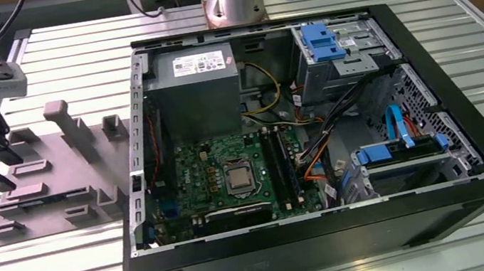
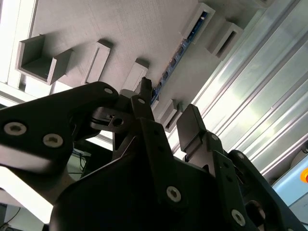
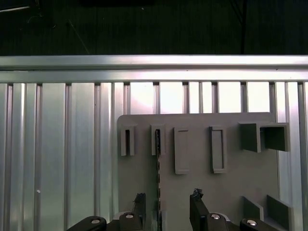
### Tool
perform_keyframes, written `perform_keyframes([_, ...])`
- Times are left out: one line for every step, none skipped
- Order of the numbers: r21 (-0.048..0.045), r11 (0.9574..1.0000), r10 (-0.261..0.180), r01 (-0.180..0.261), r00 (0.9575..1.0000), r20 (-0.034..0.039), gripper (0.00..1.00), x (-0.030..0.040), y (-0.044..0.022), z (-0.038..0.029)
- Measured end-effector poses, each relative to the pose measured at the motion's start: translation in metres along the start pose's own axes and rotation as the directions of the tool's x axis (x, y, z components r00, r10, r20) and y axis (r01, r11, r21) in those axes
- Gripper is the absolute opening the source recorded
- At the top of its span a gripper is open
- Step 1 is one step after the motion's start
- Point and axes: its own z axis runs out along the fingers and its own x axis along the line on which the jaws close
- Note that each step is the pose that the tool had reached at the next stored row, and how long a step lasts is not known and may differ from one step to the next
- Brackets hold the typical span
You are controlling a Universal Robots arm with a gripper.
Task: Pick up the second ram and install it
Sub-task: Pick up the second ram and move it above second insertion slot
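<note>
First wrist view, gripper (image 3: 168, 197) spread wide, second ram (image 3: 157, 173) apparently edge-on in holder (image 3: 231, 161)

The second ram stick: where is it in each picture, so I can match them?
First wrist view: the second ram stands on edge in the grey holder plate, ahead of the open pincer.
Second wrist view: a thin bluish strip in that plate.
Exterior view: ram too small to tell; the plate lies at the exterior view's left.
Shared landmark: the grey holder plate.
</note>
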Motion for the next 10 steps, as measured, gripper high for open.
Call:
perform_keyframes([0.0001, 1.0, 0.0, 0.0, 1.0, 0.0001, 0.49, 0.0, 0.0, 0.0003])
perform_keyframes([0.0004, 1.0, 0.0, 0.0, 1.0, 0.0004, 0.49, 0.0, 0.0, 0.0011])
perform_keyframes([0.0003, 1.0, 0.0, 0.0, 1.0, 0.0003, 0.49, 0.0001, 0.0001, 0.0021])
perform_keyframes([0.0001, 1.0, 0.0, 0.0, 1.0, 0.0001, 0.49, 0.0006, 0.0011, 0.0095])
perform_keyframes([0.0, 1.0, 0.0, 0.0, 1.0, 0.0001, 0.49, 0.0009, 0.0014, 0.0115])
perform_keyframes([0.0, 1.0, 0.0, 0.0, 1.0, 0.0, 0.49, 0.0011, 0.0015, 0.0133])
perform_keyframes([0.0, 1.0, 0.0, 0.0, 1.0, 0.0, 0.49, 0.0012, 0.0017, 0.0151])
perform_keyframes([0.0001, 1.0, 0.0, 0.0, 1.0, 0.0001, 0.49, 0.0013, 0.0017, 0.0168])
perform_keyframes([0.0, 1.0, 0.0, 0.0, 1.0, 0.0, 0.49, 0.0014, 0.0018, 0.0175])
perform_keyframes([-0.0001, 1.0, 0.0, 0.0, 1.0, -0.0001, 0.49, 0.0014, 0.0018, 0.0175])
